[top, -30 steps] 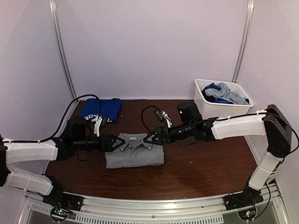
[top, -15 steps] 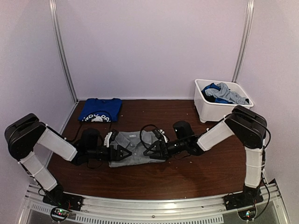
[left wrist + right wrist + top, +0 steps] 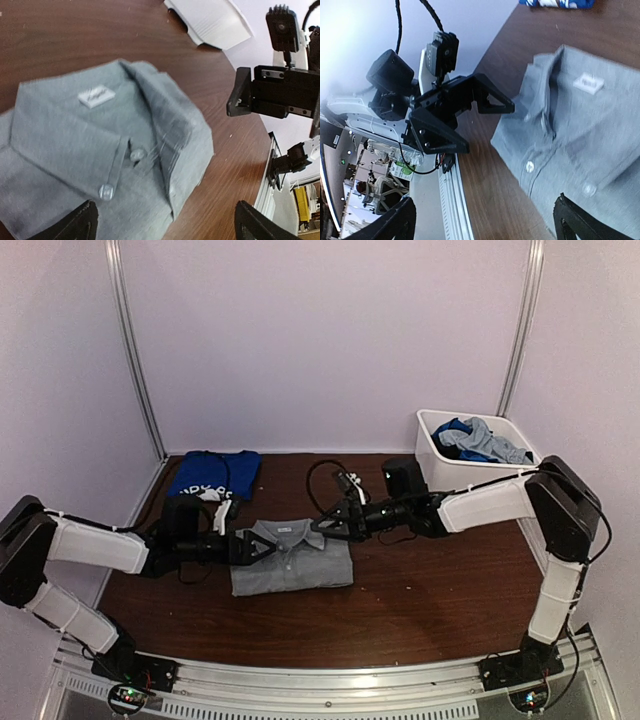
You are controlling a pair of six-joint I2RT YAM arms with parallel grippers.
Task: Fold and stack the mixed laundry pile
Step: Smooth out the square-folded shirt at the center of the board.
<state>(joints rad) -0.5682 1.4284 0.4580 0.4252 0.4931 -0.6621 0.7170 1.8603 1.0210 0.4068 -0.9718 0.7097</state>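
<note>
I see the folded light-grey shirt lying flat mid-bench. My left gripper sits at its left edge and my right gripper near its collar, both spread wide, holding nothing. A folded blue shirt lies back-left. Loose blue and grey garments sit in the white bin, back-right.

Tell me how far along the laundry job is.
Done: a blue shirt lies folded at the far left, and a grey polo lies folded mid-table. In hand: nothing; the left gripper and right gripper are open on either side of the polo, gripping no cloth. Left: the polo is not yet stacked on the blue shirt, and more clothes sit in the bin.
</note>
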